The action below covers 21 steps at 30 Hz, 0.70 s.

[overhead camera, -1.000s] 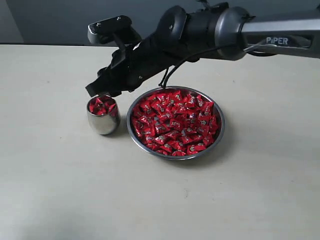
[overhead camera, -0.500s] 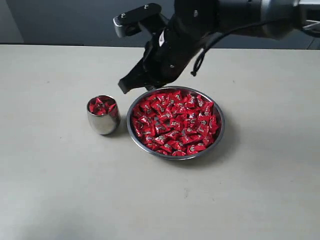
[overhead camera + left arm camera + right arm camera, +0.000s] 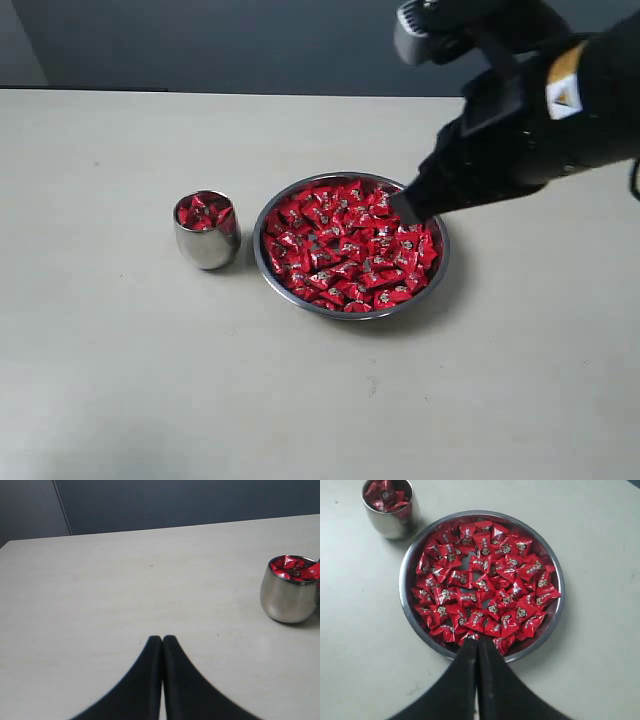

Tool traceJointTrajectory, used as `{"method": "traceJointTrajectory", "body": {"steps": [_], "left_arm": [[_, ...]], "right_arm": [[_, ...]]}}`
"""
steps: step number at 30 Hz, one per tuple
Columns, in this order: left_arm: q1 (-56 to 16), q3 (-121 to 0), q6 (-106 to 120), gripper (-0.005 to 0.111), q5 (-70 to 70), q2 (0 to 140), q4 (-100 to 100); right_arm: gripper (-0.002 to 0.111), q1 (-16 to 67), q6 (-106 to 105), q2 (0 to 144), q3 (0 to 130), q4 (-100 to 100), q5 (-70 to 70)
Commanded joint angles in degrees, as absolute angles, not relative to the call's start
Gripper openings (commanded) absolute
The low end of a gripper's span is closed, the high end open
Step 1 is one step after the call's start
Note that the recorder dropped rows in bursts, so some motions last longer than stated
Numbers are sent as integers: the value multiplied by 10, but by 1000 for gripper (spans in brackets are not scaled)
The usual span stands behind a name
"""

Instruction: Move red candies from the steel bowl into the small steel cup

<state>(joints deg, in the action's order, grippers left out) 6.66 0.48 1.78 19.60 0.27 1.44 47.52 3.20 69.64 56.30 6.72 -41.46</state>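
The steel bowl (image 3: pixel 262 262) sits mid-table, heaped with red candies (image 3: pixel 340 245). Left of it stands the small steel cup (image 3: pixel 207 248), with a few red candies showing at its mouth. My right gripper (image 3: pixel 405 208) is shut, its tips high above the candies at the bowl's right side. In the right wrist view the shut tips (image 3: pixel 477 642) lie over the rim of the bowl (image 3: pixel 405 580), with the candies (image 3: pixel 480 575) and the cup (image 3: pixel 390 525) beyond. My left gripper (image 3: pixel 162 639) is shut over bare table, well apart from the cup (image 3: pixel 287 600).
The pale table (image 3: pixel 120 380) spreads wide around the bowl and cup. A dark wall (image 3: pixel 200 40) runs behind its far edge. The right arm's black body (image 3: pixel 540 110) hangs above the table's right side.
My right arm swung from above the cup rightward across the bowl and now points at the bowl's right side. Cup and bowl have not moved.
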Motion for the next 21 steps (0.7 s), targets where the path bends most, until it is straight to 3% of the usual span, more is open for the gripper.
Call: {"method": "traceJointTrajectory", "body": {"steps": [1,13,21], "left_arm": [[62,0,17,0,193,0,16],[62,0,17,0,193,0,16],[62,0,17,0,193,0,16]], "right_arm": [[-1,474,34,586,501,74,-417],[-1,475,34,346,429,44,-414],[-1,475,42,278,395,32,-371]]}}
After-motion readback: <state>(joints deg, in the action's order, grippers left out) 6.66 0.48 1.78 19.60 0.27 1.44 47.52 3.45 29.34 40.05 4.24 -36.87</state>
